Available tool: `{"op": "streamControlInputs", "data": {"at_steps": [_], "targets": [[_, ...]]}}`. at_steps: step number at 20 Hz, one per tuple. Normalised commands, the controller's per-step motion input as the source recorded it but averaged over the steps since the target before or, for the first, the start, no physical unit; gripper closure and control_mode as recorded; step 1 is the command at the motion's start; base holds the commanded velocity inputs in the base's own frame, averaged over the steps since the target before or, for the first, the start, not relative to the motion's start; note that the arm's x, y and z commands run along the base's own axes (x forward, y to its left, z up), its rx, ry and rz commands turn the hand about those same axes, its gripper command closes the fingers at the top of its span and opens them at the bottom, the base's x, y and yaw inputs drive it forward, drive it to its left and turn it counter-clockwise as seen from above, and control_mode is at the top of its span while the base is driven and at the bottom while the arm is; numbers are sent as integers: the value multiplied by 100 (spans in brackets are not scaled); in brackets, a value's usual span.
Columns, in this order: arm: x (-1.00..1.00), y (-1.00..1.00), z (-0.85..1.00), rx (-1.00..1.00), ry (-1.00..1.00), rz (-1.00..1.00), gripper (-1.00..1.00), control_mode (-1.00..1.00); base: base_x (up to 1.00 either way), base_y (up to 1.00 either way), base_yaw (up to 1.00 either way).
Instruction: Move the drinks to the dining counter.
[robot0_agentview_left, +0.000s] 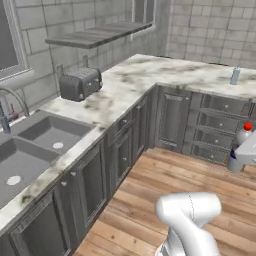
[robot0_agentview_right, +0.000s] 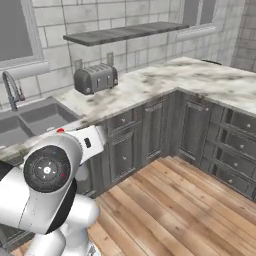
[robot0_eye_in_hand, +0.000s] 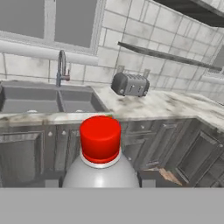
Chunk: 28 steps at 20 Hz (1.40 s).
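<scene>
Red-capped greyish bottle (robot0_eye_in_hand: 100, 162) is gripped upright in the closed hand (robot0_agentview_left: 245, 152), above the floor.

Toaster (robot0_agentview_right: 95, 78) on marble worktop (robot0_agentview_right: 165, 80) (beside sink (robot0_agentview_right: 30, 120)).

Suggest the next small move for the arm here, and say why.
Probably keep the grip and carry on toward the dining counter. The gripper looks shut on the bottle, its red cap close in the hand view, held in the air over the wood floor. The carton stands apart on the marble worktop, for later.
</scene>
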Motion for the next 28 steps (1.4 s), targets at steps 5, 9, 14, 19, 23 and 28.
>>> {"op": "streamControlInputs", "data": {"at_steps": [5, 9, 14, 19, 23, 28], "targets": [[0, 0, 0, 0, 0, 0, 100, 100, 97, -37, -45], [0, 0, 0, 0, 0, 0, 100, 100, 100, -23, -44], [0, 0, 0, 0, 0, 0, 100, 100, 97, -17, -44], [0, 0, 0, 0, 0, 0, 100, 100, 84, -16, -44], [0, 0, 0, 0, 0, 0, 100, 100, 73, -8, -43], [0, 0, 0, 0, 0, 0, 100, 100, 73, 0, -39]]}}
